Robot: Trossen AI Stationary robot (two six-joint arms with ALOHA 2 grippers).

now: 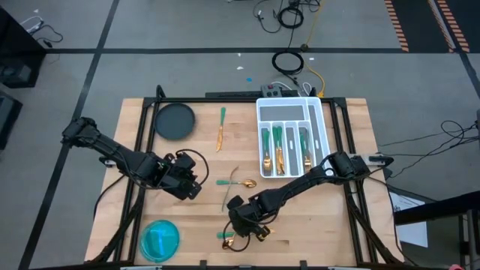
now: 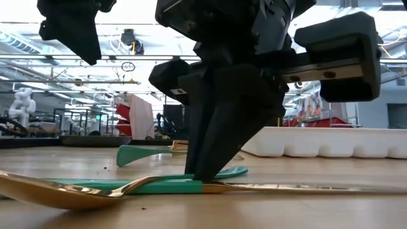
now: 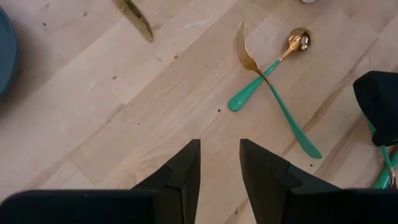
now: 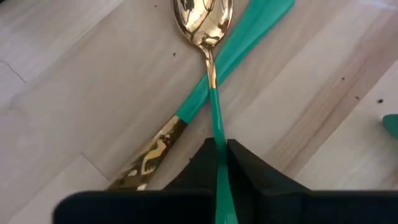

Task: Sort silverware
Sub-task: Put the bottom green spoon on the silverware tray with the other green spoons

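Where two utensils cross at lower centre of the high view, the spoon [image 4: 208, 37] lies over a knife [image 4: 186, 118]; right gripper [image 4: 219, 149] pinches its handle. Lifting may drag the knife. Left gripper [image 3: 219, 163], fingers spread, waits at left.

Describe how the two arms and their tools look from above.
Both arms are dark and jointed, with black cables looping along them. The left tool and right tool each end in two black wedge-shaped fingers on a blocky black body. No markings show.
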